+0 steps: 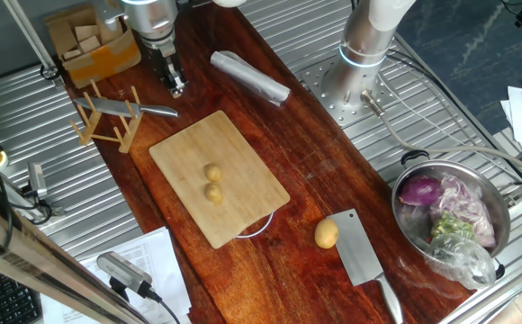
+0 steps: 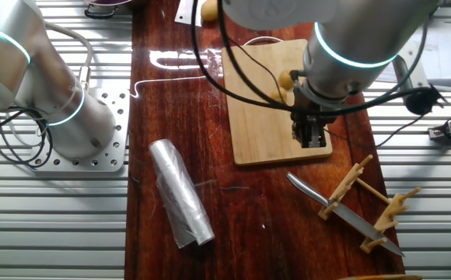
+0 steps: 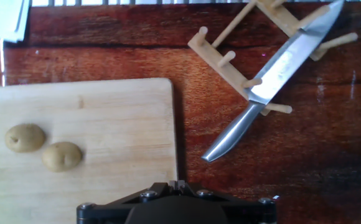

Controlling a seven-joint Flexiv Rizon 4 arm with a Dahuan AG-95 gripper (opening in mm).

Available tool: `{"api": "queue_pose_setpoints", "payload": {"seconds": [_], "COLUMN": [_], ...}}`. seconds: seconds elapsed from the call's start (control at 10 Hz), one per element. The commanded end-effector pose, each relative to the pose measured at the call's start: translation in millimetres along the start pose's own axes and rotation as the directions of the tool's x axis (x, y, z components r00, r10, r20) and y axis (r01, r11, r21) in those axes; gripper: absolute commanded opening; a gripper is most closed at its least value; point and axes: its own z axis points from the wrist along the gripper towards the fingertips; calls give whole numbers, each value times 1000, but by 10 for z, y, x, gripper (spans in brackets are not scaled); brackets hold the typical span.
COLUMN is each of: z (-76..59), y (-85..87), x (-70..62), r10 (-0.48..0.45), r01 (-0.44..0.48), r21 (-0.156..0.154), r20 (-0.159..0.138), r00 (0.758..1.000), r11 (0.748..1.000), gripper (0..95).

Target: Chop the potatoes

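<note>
Two potatoes [image 1: 213,183] sit side by side, just about touching, near the middle of the cutting board [image 1: 252,171]. Gripper [image 1: 176,87] hangs above the table past the board's far corner, near the wooden rack [image 1: 108,121] with the knife [image 1: 130,109] lying across it. Fingers look close together, but I can't tell if they're actually closed; nothing visible in them. Cleaver [image 1: 360,252] lies off the board next to a bigger potato [image 1: 326,234]. Foil roll [image 1: 250,76] sits further back

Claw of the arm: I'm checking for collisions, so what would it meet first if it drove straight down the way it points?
Probably the bare dark wooden tabletop under the claw; depth is unclear.
</note>
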Motion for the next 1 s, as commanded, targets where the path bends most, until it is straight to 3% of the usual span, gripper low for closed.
{"api": "queue_pose_setpoints", "payload": {"seconds": [0.1, 0.5, 1.0], "z": [-3, -3, -3], "y": [1, 1, 1], "x": [1, 1, 1], "r10": [17, 37, 49], "r01": [-17, -37, -49], "r21": [-2, -3, -1], "r20": [-2, 8, -2], "r00": [1000, 999, 999], "r11": [1000, 999, 999], "gripper": [0, 0, 0]}}
